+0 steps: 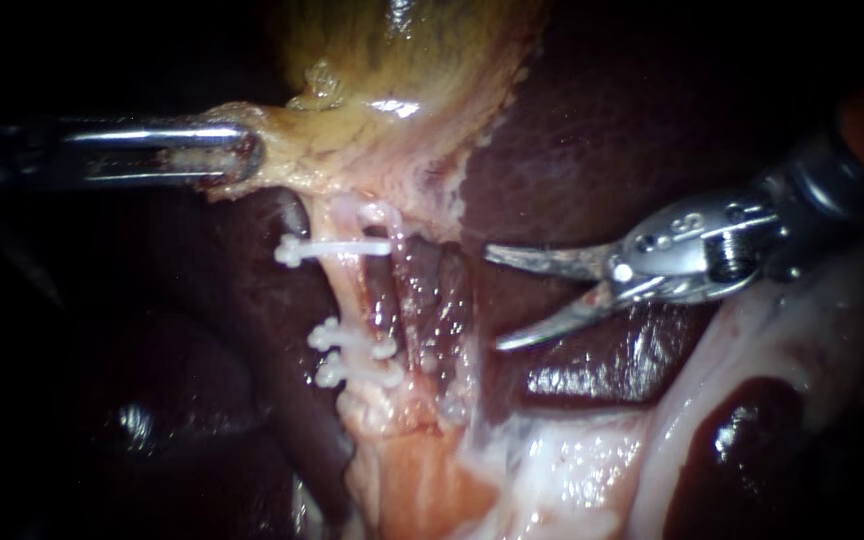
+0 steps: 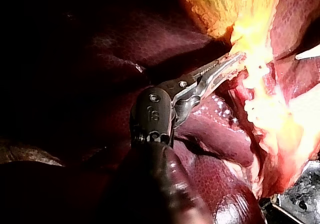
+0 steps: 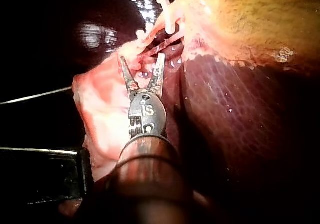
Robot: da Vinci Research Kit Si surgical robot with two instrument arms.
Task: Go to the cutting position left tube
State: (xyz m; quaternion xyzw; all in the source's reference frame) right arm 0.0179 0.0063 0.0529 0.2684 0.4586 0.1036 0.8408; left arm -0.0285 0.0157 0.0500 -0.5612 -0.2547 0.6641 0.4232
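Left instrument point(image 1: 242, 155) is holding from the left, jaws clamped on the yellowish edge of the gallbladder point(image 1: 392, 60). It looks to be tensioning the left tube point(image 1: 354, 295), which is lying stretched over the liver point(image 1: 602, 130).

The tube is carrying an upper clip point(image 1: 337, 247) and two lower clips point(image 1: 357, 343), with a bare stretch between them. That stretch is the likely cutting spot.

Right instrument point(image 1: 494, 298) is sitting off to the tube's right over the liver. Its two blade-like jaws are apart, holding nothing and pointing at the tube but well short of it. A reddish strand is lying just right of the tube; possibly a second tube, hard to tell here.

To do the step well:
- Travel with the jaws apart, straight toward the bare stretch.
- Set one blade on each side of the tube, square to it.
- Stay clear of all three clips.
- Watch the tips so they are not scraping the liver behind or snagging the reddish strand on the way.
- Hold the left instrument's pull steady so the gap is not shifting.
- No closing yet; this step is only positioning.
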